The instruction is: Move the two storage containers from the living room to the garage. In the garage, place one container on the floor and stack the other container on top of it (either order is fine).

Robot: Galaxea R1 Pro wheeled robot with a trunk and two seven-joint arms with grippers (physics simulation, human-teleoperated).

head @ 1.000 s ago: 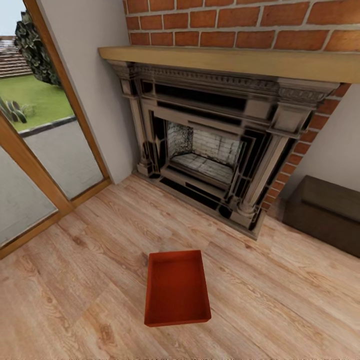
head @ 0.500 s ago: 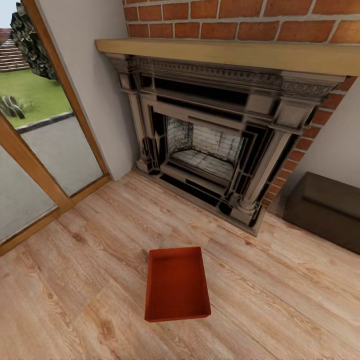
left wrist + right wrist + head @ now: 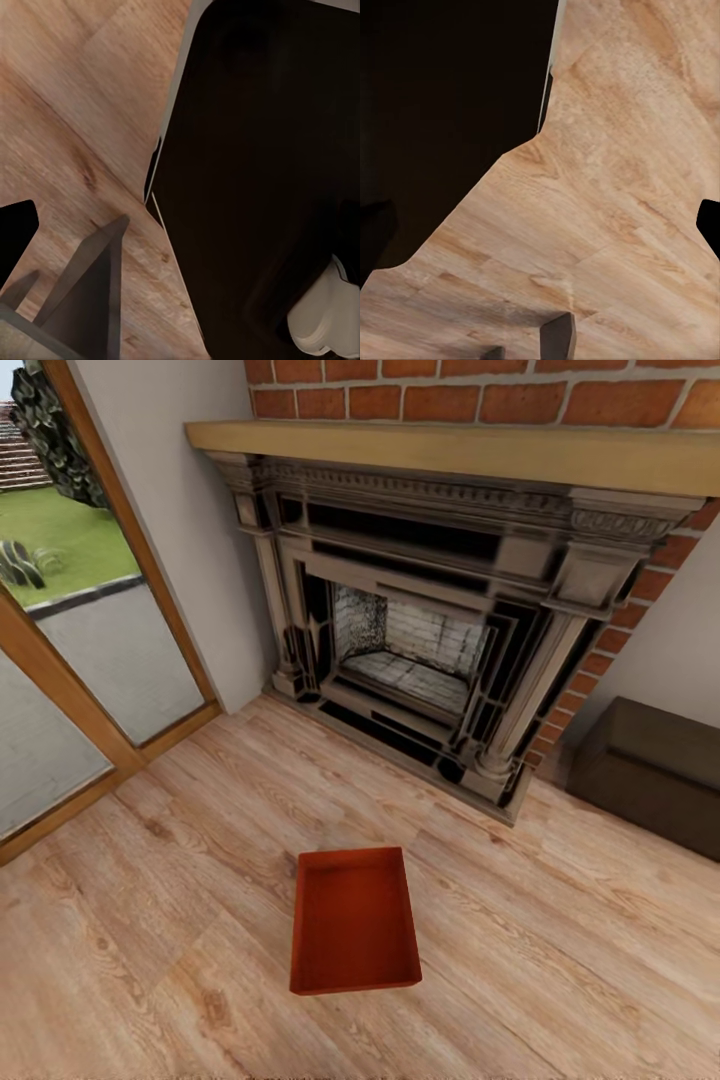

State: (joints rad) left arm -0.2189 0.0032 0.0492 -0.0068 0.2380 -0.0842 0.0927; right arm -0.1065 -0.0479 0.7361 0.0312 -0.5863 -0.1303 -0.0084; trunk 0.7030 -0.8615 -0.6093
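Observation:
One of the storage containers (image 3: 354,922), an orange-red open box with nothing in it, lies on the light wood plank floor (image 3: 560,960) of the living room, in front of the brick fireplace (image 3: 420,650), low in the middle of the head view. In the left wrist view my left gripper (image 3: 75,219) hangs over bare planks with its fingers (image 3: 97,289) apart and nothing between them. My right gripper (image 3: 634,270) likewise stands open above bare wood floor. Both are away from the container.
A long dark low cabinet (image 3: 650,775) stands right of the fireplace. A wood-framed glass door (image 3: 90,660) fills the left wall. A large dark part of my own body (image 3: 270,165) looms beside each gripper in the wrist views.
The whole head view has shifted slightly, so the camera tilted down a little. The container itself has not moved on the floor.

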